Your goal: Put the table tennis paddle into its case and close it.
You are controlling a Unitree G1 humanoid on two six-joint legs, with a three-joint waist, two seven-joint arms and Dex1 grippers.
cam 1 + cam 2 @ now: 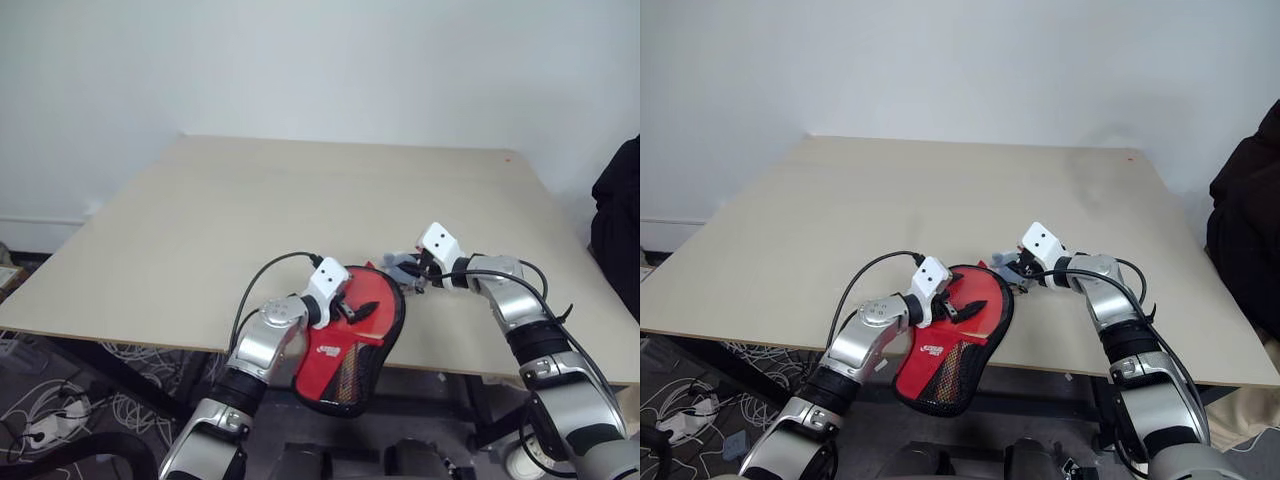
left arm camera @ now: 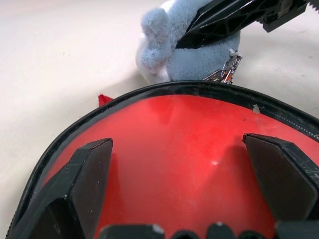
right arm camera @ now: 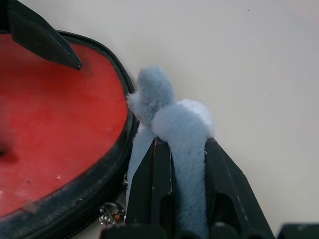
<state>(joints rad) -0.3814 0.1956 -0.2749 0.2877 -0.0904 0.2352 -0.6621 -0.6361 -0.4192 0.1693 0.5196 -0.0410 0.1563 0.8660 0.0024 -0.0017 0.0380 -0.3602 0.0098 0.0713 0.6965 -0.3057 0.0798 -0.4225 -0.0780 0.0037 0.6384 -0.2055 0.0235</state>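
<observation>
The red case with black edging lies at the table's front edge, its mesh-pocket end hanging over the edge. My left gripper stands open just above the case's round red face, one finger to each side. A fluffy grey-blue charm on a small metal chain sits on the table beside the case's rim. My right gripper is shut on this charm, which also shows in the head views. The table tennis paddle is hidden.
The light wooden table stretches away bare toward the white wall. A dark garment hangs past the table's right side. Cables lie on the floor below the left front corner.
</observation>
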